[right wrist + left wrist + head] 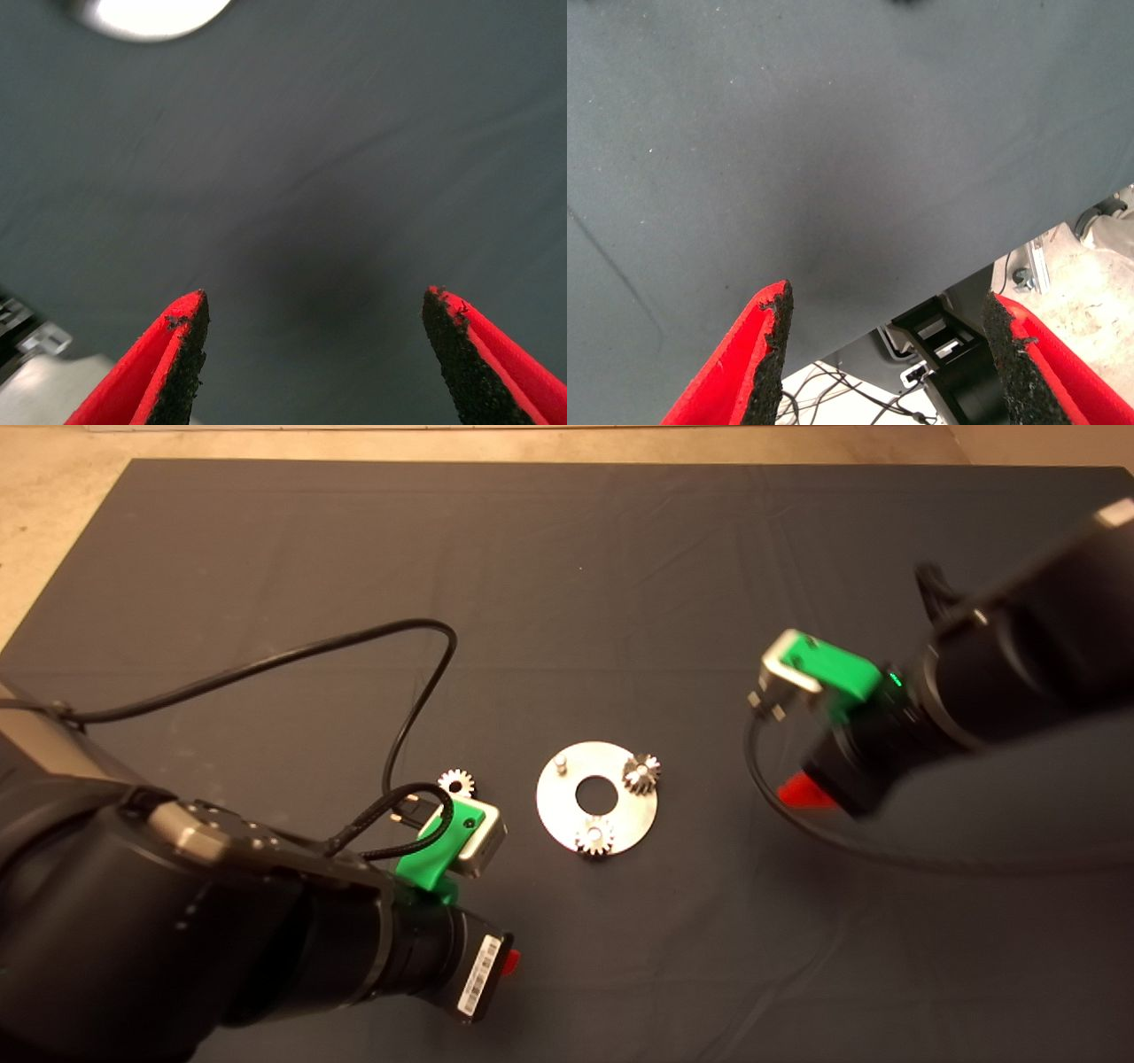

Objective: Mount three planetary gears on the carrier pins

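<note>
The shiny round disc (597,797) with a central hole lies mid-mat. One gear (594,837) sits on its near pin. A second gear (641,772) sits at its right pin and looks tilted. The left carrier pin (560,763) is bare. The third gear (456,783) lies flat on the mat, left of the disc. My left gripper (507,961) (886,305) is open and empty, near the mat's front edge, well short of that gear. My right gripper (802,790) (314,305) is open and empty over bare mat right of the disc, whose edge (151,18) shows in the right wrist view.
A black cable (416,691) loops from the left arm over the mat behind the loose gear. Another cable (762,779) hangs below the right wrist. The left wrist view shows the mat's edge with floor and equipment (948,354) beyond it.
</note>
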